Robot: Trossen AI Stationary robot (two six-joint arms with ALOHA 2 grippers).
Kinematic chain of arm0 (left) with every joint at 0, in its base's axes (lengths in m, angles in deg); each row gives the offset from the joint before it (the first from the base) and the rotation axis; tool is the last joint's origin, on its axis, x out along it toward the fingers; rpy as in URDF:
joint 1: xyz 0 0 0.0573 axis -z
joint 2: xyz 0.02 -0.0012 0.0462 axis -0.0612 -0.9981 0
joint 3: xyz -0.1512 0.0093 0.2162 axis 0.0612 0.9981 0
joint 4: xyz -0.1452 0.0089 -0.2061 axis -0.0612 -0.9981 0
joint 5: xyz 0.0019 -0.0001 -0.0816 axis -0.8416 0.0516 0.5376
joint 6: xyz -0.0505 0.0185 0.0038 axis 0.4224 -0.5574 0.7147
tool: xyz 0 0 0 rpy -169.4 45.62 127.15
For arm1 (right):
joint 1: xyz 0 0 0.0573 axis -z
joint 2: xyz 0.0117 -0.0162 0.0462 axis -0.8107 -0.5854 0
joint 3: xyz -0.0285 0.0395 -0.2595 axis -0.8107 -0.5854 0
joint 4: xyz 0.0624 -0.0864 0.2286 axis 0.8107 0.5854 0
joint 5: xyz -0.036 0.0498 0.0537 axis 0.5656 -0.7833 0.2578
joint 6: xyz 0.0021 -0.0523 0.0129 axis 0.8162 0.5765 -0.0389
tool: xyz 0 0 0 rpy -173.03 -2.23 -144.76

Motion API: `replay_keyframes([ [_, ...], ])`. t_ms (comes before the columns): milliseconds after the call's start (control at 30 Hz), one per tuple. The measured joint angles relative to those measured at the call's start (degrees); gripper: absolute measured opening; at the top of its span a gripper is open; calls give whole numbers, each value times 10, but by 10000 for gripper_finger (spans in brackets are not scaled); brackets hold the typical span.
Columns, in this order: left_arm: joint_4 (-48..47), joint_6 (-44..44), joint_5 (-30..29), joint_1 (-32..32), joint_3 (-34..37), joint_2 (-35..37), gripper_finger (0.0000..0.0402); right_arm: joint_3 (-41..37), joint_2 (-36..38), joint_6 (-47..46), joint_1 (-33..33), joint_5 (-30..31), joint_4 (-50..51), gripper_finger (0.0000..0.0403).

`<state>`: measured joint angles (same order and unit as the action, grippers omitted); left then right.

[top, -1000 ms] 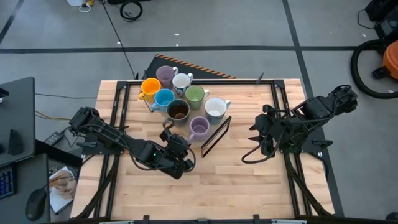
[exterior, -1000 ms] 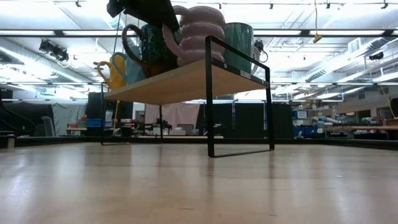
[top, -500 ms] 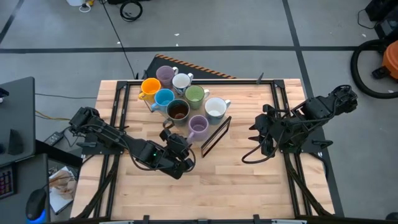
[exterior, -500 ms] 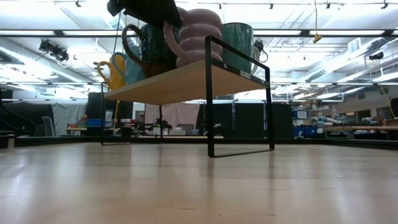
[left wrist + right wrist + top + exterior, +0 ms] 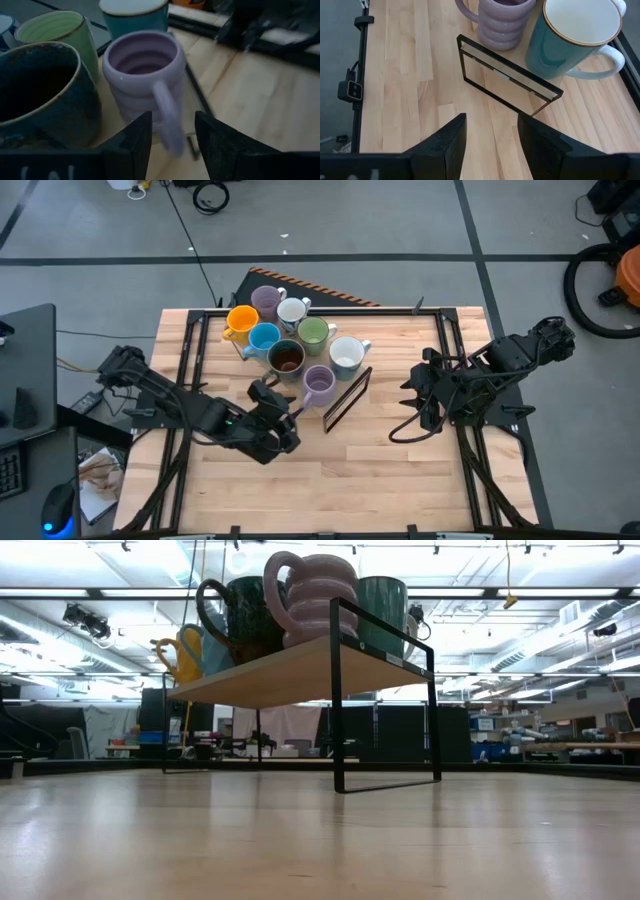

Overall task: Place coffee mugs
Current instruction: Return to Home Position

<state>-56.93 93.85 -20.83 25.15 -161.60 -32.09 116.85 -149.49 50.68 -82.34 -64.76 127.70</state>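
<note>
Several mugs stand in a cluster on a raised wooden shelf with a black metal frame (image 5: 347, 398): orange (image 5: 243, 321), light blue (image 5: 264, 338), dark brown (image 5: 287, 358), green (image 5: 313, 332), a teal one that is white inside (image 5: 345, 353), a small white one (image 5: 292, 310) and two lavender ones (image 5: 265, 301). The ribbed lavender mug (image 5: 145, 75) stands upright at the shelf's near corner, its handle (image 5: 167, 117) toward my left gripper (image 5: 172, 145). That gripper is open just short of the handle, touching nothing. My right gripper (image 5: 490, 140) is open and waits to the shelf's right.
The shelf (image 5: 300, 670) stands on thin black legs above the table, with mugs close to its edges. Bare wooden tabletop (image 5: 380, 470) lies near and right of it. The right arm (image 5: 470, 385) rests at the table's right side. Black rails run along both table sides.
My left gripper has risen a little and opened wider by the ribbed lavender mug, and it no longer shows above the mugs in the low view. The mug stays upright on the shelf's corner. The right arm has kept still.
</note>
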Motion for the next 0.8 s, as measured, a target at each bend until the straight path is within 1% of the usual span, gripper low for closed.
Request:
replay_keyframes([
  [133,-13,41,11,11,0,28,155,0,0,7,0,0,0,183],
  [233,-31,54,9,25,0,43,151,0,3,24,-4,0,-6,183],
  [333,-34,57,-1,43,0,56,142,-15,19,43,-9,0,-47,180],
  [500,-26,80,-25,74,18,70,122,-92,65,40,-13,-1,-141,166],
  [600,4,99,-27,91,49,83,112,-146,95,25,-13,-1,-182,156],
  [667,36,99,-27,100,65,96,106,-179,116,12,-13,-1,-208,150],
  [800,72,88,-28,114,94,125,96,-241,164,-8,-8,-1,-262,140],
])
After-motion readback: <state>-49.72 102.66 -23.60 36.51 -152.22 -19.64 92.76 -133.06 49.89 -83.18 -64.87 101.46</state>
